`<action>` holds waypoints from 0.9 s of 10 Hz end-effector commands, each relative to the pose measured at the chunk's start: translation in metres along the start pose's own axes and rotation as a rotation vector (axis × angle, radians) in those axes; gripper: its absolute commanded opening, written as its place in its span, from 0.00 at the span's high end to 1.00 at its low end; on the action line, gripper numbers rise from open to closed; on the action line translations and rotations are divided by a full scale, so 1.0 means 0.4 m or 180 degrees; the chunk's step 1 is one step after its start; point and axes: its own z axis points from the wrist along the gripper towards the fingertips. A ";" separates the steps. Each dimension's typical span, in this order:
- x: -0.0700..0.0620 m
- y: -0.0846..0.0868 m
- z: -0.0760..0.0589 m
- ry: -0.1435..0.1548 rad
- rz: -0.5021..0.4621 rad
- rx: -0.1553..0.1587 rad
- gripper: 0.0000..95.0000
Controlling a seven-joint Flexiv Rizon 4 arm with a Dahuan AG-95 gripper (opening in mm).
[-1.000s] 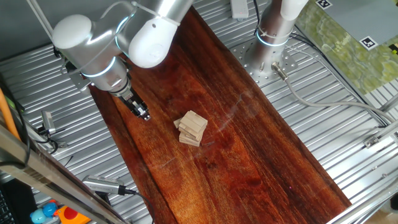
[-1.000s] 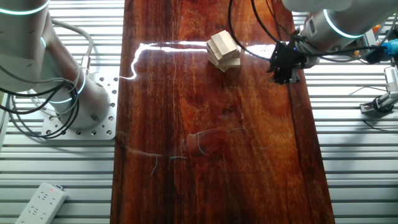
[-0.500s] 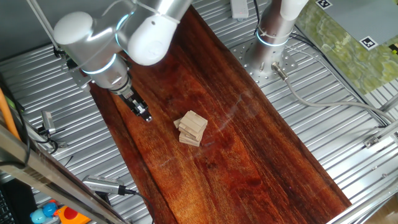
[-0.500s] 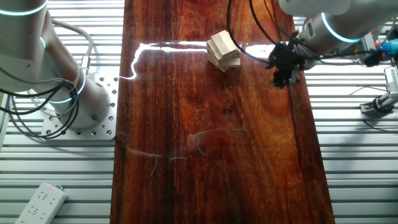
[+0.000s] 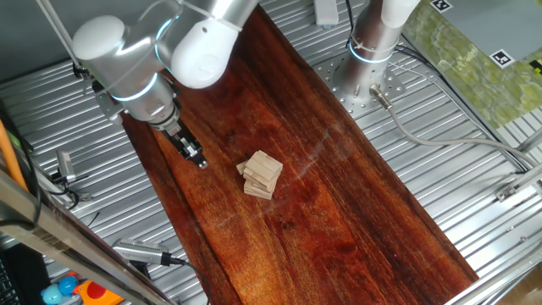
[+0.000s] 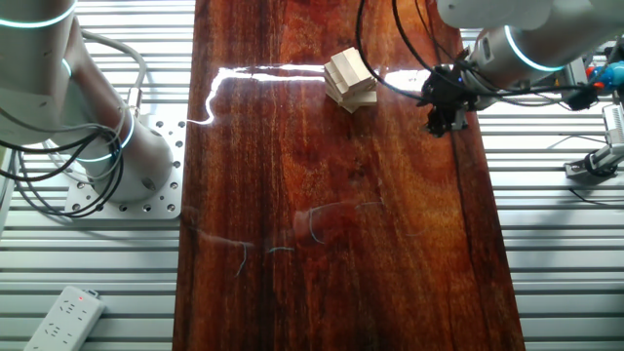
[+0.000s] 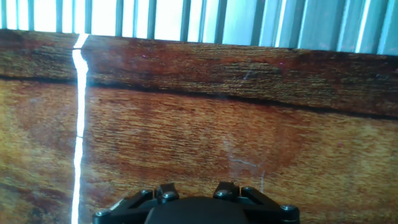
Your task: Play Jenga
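Since a second ago the gripper (image 5: 198, 160) has crept a little toward the Jenga (image 5: 261, 174), while the stack itself has not shifted. It hangs low over the left side of the dark wooden board (image 5: 356, 212), near that edge, and the blocks stand well apart from it toward the board's middle. The claw is partly spread: the fixed views show only a small black tip, but the hand view shows bare wood grain in the gap between its fingers.

To do this approach well, I judge the arm should come in level with one layer and line up with the end of a single block, since a skewed contact would likely push the whole pile.

The blocks are pale, matte, rectangular bars of light wood, crossed in a few slightly fanned layers. Under them the board is glossy reddish-brown with a strong streaked grain and a bright glare stripe. Ribbed metal decking (image 6: 546, 244) surrounds it.
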 end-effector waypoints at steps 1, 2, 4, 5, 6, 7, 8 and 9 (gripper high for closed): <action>0.000 0.010 0.006 -0.0004 0.0038 0.0021 0.60; 0.001 0.011 0.007 -0.0003 0.0051 0.0019 0.60; 0.004 0.017 0.014 -0.0005 0.0072 0.0017 0.60; 0.011 0.022 0.021 -0.0015 0.0089 0.0014 0.60; 0.016 0.024 0.027 -0.0025 0.0102 0.0010 0.60; 0.020 0.027 0.031 -0.0024 0.0128 0.0007 0.60; 0.022 0.028 0.033 -0.0024 0.0137 0.0006 0.60; 0.022 0.028 0.033 -0.0027 0.0142 0.0003 0.60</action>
